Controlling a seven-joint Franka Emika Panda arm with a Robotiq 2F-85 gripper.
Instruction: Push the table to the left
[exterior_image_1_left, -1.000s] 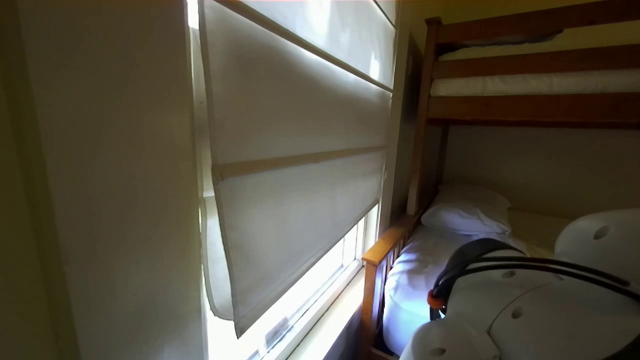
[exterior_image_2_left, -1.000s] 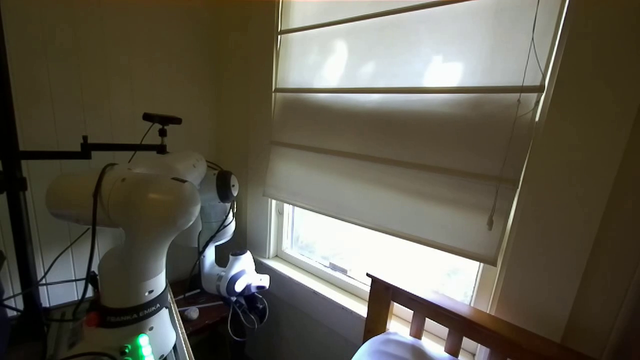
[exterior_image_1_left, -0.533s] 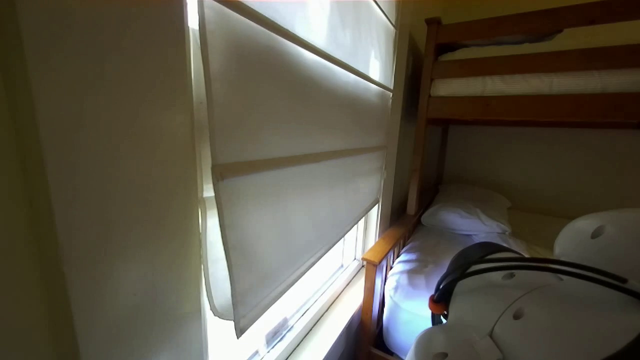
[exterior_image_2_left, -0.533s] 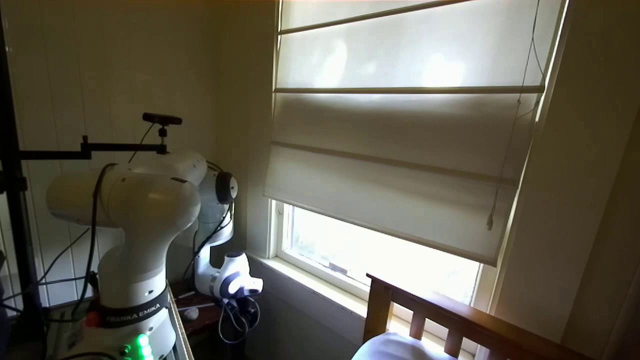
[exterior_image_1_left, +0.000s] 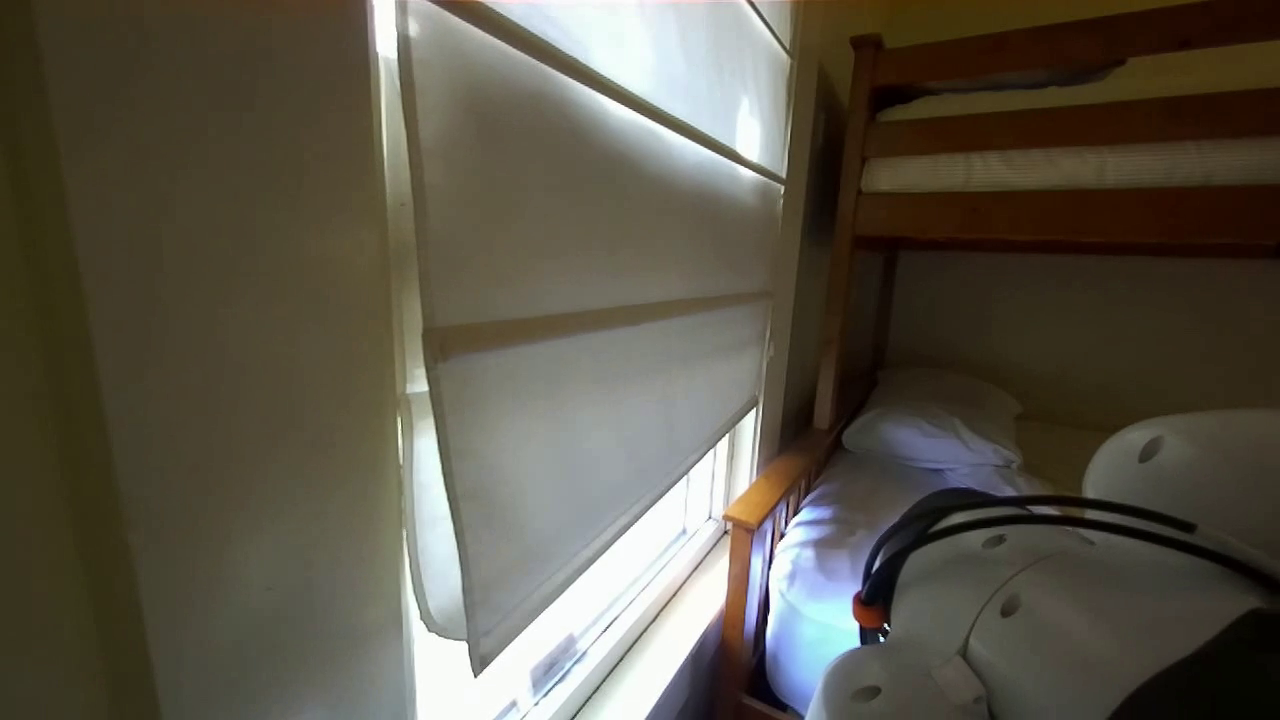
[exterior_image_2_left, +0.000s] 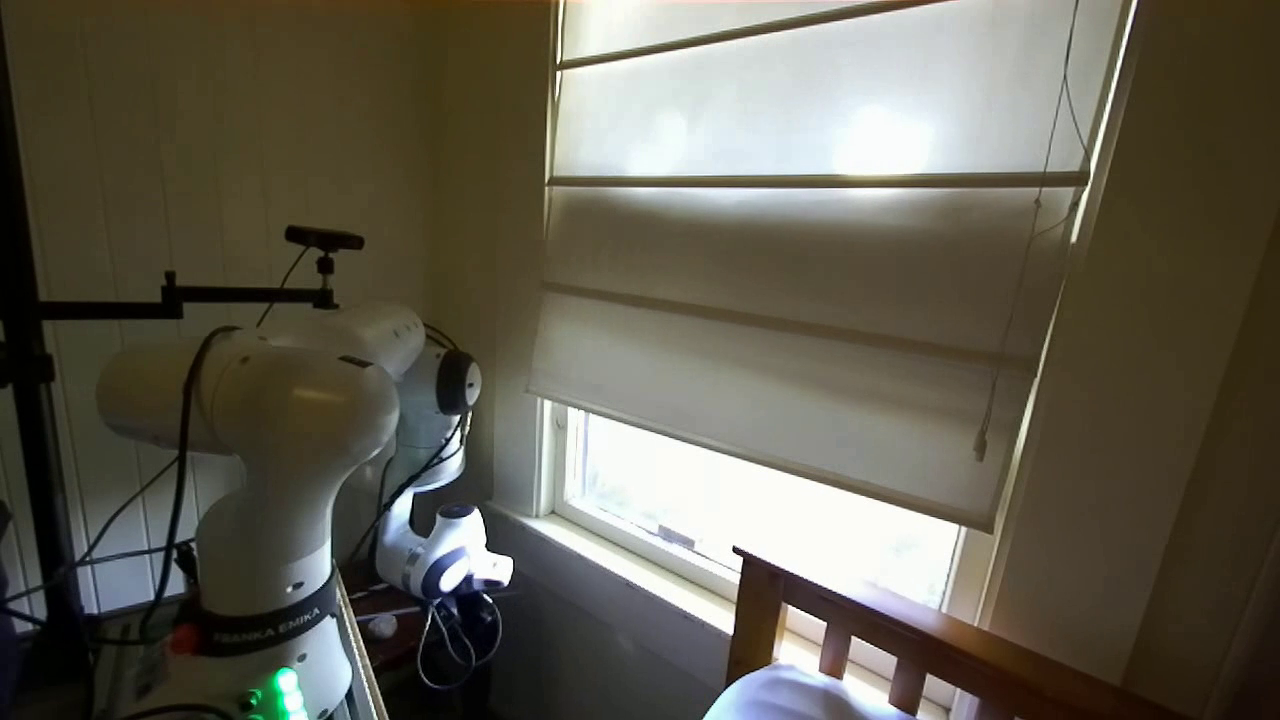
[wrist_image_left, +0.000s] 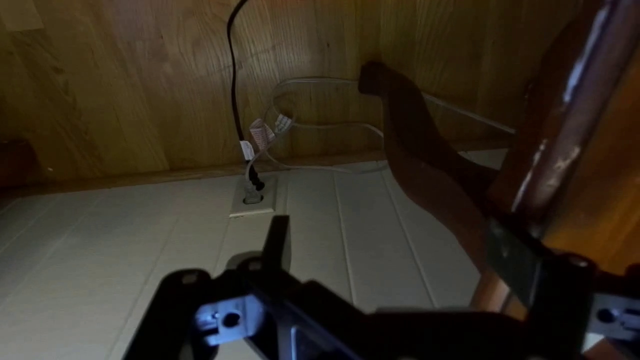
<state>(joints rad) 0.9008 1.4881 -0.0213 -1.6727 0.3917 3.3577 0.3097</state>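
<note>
The table is dark reddish-brown wood. In the wrist view its rounded edge (wrist_image_left: 560, 155) and a curved leg (wrist_image_left: 425, 165) show at the right. In an exterior view a strip of its top (exterior_image_2_left: 402, 650) shows low behind the robot base, in shadow. My gripper (wrist_image_left: 387, 240) is open with nothing between its fingers. Its right finger overlaps the table edge in the wrist view; I cannot tell whether it touches. The left finger is in front of the pale wall. In an exterior view the dark gripper (exterior_image_2_left: 470, 615) hangs beside the table, partly hidden by cable loops.
A wall outlet (wrist_image_left: 253, 197) with plugged cords sits beyond the left finger, above the wooden floor (wrist_image_left: 150, 90). A small round pale object (exterior_image_2_left: 381, 627) lies on the table. The window sill (exterior_image_2_left: 630, 575) and wooden bed frame (exterior_image_2_left: 860, 620) stand to the right of the arm.
In an exterior view the hand and its hanging cables have moved left, toward the robot base. The arm links have shifted slightly. The table shows no clear movement.
</note>
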